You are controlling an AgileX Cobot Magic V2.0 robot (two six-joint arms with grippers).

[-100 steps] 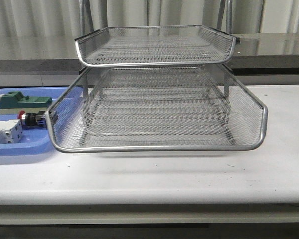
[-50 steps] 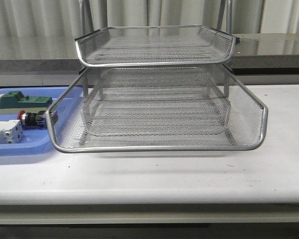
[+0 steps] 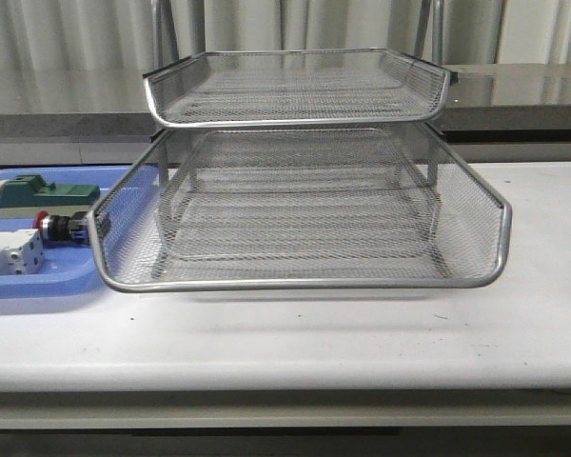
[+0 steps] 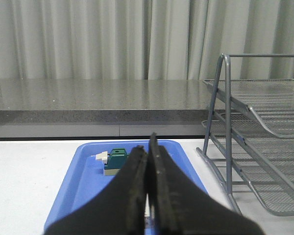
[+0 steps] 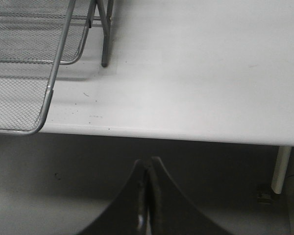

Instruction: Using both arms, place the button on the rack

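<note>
With both the left gripper (image 4: pixel 148 196) and right gripper (image 5: pixel 147 205) clenched empty, the small red-headed push-button (image 3: pixel 59 227) in the flat blue plastic tray (image 3: pixel 38 282), tight beside the silver wire-mesh rack (image 3: pixel 305 205), risks a clash with the mesh wall.

Rack (image 3: pixel 300 205) stood mid-table (image 3: pixel 362 343), its tiers stacked, upper tier set further back than the one below. Tray (image 3: pixel 38 281) lay on the table just left of the rack, its right end running behind the rack's lower left corner. In the tray: green-topped block (image 3: pixel 46 194) at the back, button (image 3: pixel 62 227) in front of it and right beside the rack's left rim, white block (image 3: pixel 9 255) nearest the front, left of the button. A counter ledge (image 3: pixel 67 124) ran behind the table, curtain (image 3: pixel 76 33) behind that. Left gripper (image 4: pixel 148 196) hung short of the tray's near end, rack to its right. Right gripper (image 5: pixel 147 196) sat off the table's front edge, rack corner ahead to its left.
</note>
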